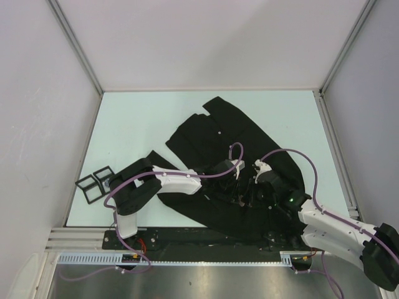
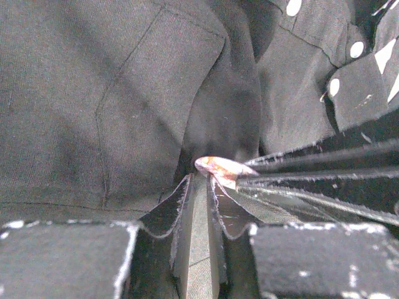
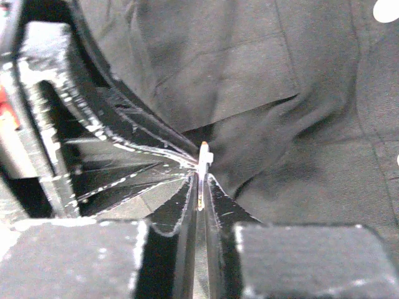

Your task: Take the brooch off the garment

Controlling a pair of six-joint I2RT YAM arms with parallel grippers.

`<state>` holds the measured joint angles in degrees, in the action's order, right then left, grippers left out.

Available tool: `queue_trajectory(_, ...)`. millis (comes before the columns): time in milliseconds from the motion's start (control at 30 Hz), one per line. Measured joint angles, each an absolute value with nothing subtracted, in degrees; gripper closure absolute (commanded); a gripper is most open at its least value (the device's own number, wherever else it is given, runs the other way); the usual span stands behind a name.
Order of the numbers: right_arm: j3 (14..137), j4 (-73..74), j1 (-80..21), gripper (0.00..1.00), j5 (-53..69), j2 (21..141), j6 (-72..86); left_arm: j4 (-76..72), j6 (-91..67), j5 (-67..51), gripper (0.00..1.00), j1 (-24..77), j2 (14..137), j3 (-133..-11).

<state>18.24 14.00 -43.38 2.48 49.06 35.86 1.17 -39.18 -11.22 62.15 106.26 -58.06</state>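
Note:
The black garment [image 1: 237,134] lies spread over the middle of the table. In the top view both grippers meet over its lower middle. My left gripper [image 1: 239,182] comes in from the left and my right gripper [image 1: 248,190] from the right. In the left wrist view the brooch [image 2: 219,167] is a small pink-orange oval just past my left gripper [image 2: 201,180], which is nearly shut and holds nothing. The right fingers [image 2: 312,187] reach in from the right and hold it. In the right wrist view my right gripper [image 3: 202,177] is shut on the brooch [image 3: 204,156], seen edge-on.
A pair of black square frames [image 1: 95,182] sits at the table's left edge. White buttons [image 2: 356,48] run along the shirt front. The pale table [image 1: 143,118] is boxed in by walls on three sides.

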Motion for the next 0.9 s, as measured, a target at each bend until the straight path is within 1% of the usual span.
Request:
queue_trajectory(67,18.24,14.13,-44.21,1.0,1.8,48.51,35.88,1.15,-39.29,-11.25,0.79,62.13,106.26,-58.06)
queue_trajectory(167,18.24,14.68,-44.93,1.0,0.38,48.25,35.9,0.91,-39.79,-11.38,0.69,62.11,106.04,-57.8)
queue_trajectory(200,18.26,14.87,-45.15,1.0,-0.21,48.25,35.94,0.71,-40.16,-11.46,0.63,62.06,105.69,-57.47)
queue_trajectory(267,18.59,15.57,-45.76,1.0,-1.69,48.53,36.42,0.01,-40.69,-11.77,0.59,61.65,104.68,-56.36)
queue_trajectory(300,18.9,16.03,-46.15,1.0,-2.44,48.75,36.67,-0.03,-40.66,-11.79,0.54,61.52,104.22,-55.96)
queue_trajectory(467,22.02,20.34,-51.81,1.0,-10.22,50.63,38.94,0.78,-41.06,-11.68,0.43,60.64,100.55,-54.02)
queue_trajectory(533,23.46,22.46,-55.05,1.0,-14.28,51.79,40.23,0.99,-41.06,-11.4,0.41,60.38,98.8,-53.89)
queue_trajectory(700,27.7,26.06,-61.21,1.0,-22.76,57.47,42.48,-0.05,-41.43,-11.31,0.42,59.02,95.42,-51.59)
queue_trajectory(767,28.99,26.41,-63.33,0.97,-25.23,60.77,43.2,-0.89,-41.85,-11.81,0.42,57.78,95.35,-49.87)
queue_trajectory(800,29.91,26.61,-64.12,0.93,-26.26,62.19,43.59,-0.95,-42.06,-11.88,0.43,57.36,95.35,-49.21)
queue_trajectory(900,32.1,26.63,-66.13,0.87,-28.49,66.13,44.4,-0.91,-42.13,-11.97,0.43,56.03,95.11,-46.96)
